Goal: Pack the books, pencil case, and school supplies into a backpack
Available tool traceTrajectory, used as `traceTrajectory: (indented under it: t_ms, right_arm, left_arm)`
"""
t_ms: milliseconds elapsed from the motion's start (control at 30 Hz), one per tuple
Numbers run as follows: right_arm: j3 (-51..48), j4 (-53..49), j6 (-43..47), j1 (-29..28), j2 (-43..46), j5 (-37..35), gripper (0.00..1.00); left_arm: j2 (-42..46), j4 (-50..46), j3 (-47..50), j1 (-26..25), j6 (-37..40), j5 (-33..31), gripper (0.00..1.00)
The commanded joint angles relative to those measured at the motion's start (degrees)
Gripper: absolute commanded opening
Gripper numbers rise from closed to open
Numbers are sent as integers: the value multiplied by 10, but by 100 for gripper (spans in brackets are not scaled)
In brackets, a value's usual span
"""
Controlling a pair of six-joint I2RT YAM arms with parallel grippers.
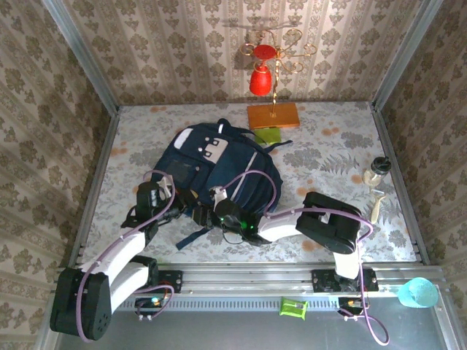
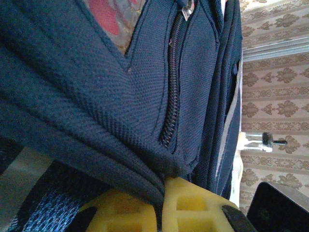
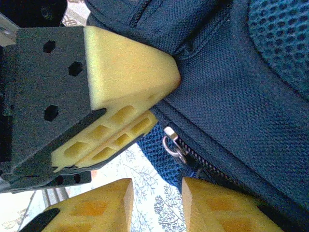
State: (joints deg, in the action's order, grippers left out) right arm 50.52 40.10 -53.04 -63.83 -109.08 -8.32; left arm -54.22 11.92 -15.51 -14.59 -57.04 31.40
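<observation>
The left gripper (image 2: 163, 195) pinches backpack (image 1: 211, 164) fabric — right gripper (image 3: 157, 195), jaws spread at the zip pull (image 3: 170, 142), may miss if fabric slips.

**Three views, one backpack**

The top external camera looks steeply down over the whole table (image 1: 328, 157) from its near edge. Both wrist cameras sit close against the backpack (image 1: 211, 164), sharing its navy fabric. The right wrist's upper left catches the left tool (image 3: 164, 99).
</observation>
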Motion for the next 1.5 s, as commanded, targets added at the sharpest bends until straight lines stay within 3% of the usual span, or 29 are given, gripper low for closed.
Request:
traceTrajectory:
  t_ms: [0, 167, 767, 967, 1333, 1467]
  right_arm:
    - [-7, -28, -14, 1, -7, -96, 34]
    - [19, -82, -11, -15, -2, -172, 37]
    - [74, 2, 38, -12, -55, -221, 33]
    - [66, 39, 62, -5, -55, -219, 24]
    - [-17, 9, 24, -12, -3, -198, 0]
    - [-48, -12, 18, -13, 21, -191, 0]
  left_arm:
    - [11, 16, -31, -6, -3, 48, 0]
    - [10, 17, -32, -10, -6, 48, 0]
    - [25, 25, -28, -20, -19, 51, 0]
    - [28, 25, -25, -20, -18, 51, 0]
    - [11, 19, -23, -17, 8, 20, 0]
    - [1, 3, -24, -16, 39, -8, 0]
